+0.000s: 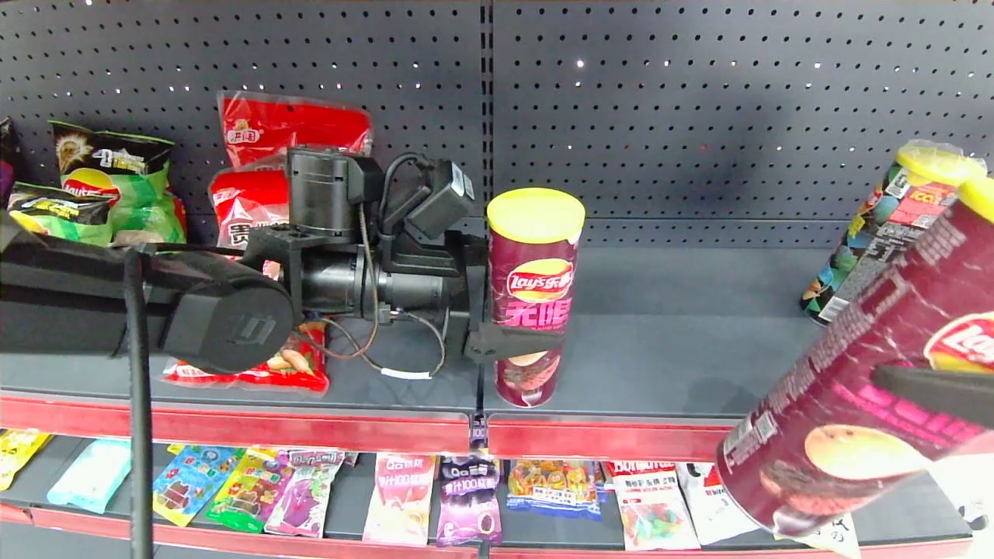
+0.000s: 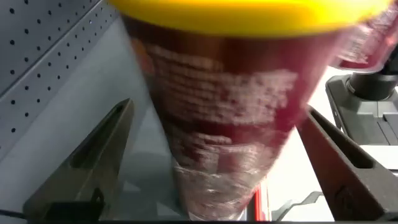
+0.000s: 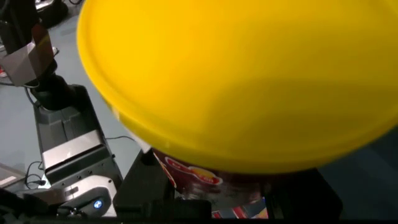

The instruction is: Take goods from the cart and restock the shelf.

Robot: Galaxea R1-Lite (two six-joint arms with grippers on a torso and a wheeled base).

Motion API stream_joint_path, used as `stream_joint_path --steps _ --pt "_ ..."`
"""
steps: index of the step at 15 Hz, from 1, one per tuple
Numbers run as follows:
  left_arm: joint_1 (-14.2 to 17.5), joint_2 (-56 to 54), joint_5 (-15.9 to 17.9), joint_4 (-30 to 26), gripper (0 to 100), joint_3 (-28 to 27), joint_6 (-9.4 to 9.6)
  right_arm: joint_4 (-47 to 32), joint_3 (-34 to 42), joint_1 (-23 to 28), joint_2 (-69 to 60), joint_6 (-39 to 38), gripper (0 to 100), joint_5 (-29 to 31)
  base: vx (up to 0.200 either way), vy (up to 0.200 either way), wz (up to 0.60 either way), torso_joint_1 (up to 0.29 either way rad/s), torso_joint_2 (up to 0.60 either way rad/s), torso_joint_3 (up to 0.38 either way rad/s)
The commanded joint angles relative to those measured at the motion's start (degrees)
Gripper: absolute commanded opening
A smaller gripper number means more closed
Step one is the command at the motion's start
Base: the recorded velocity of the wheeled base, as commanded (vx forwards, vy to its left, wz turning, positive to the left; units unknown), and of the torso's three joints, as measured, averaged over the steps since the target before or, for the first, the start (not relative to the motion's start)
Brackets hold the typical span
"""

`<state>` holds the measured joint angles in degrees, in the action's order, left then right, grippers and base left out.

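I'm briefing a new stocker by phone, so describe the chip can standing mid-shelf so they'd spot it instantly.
Find the grey upper shelf with the red front edge. At its middle, at the left gripper, stands the chip can: upright and purple with a yellow lid, whereas the other purple can, at right, tilts.

A maroon, yellow-lidded chip can [image 1: 533,303] stands upright at frame centre on the shelf [image 1: 683,341]; a second can [image 1: 854,373] tilts at lower right.

1. Left arm [image 1: 116,295] stretched level toward the right; left gripper [image 1: 536,334] straddles upright can [image 1: 534,264], jaws parted.
2. Right gripper [image 1: 928,373] low on the right, clamped on tilted can [image 1: 846,404].
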<state>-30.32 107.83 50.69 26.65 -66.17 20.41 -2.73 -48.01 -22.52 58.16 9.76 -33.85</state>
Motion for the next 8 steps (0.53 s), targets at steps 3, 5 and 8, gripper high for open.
stream_joint_path --steps 3,5,8 --pt "2.81 -5.35 -0.15 1.12 100 9.66 -0.02 3.08 -10.18 -0.16 15.4 1.22 0 0.1 0.0 0.0 0.0 0.0 0.0 0.0" --pt "4.92 -8.69 -0.15 1.12 100 14.32 -0.02 6.69 -14.13 -0.16 21.91 1.13 0 0.63 0.0 0.0 0.0 0.0 0.0 0.0" --pt "6.76 -12.02 -0.24 1.12 100 18.97 -0.02 7.04 -20.28 -0.07 28.76 1.13 0 0.98 0.0 0.0 0.0 0.0 0.0 0.0"
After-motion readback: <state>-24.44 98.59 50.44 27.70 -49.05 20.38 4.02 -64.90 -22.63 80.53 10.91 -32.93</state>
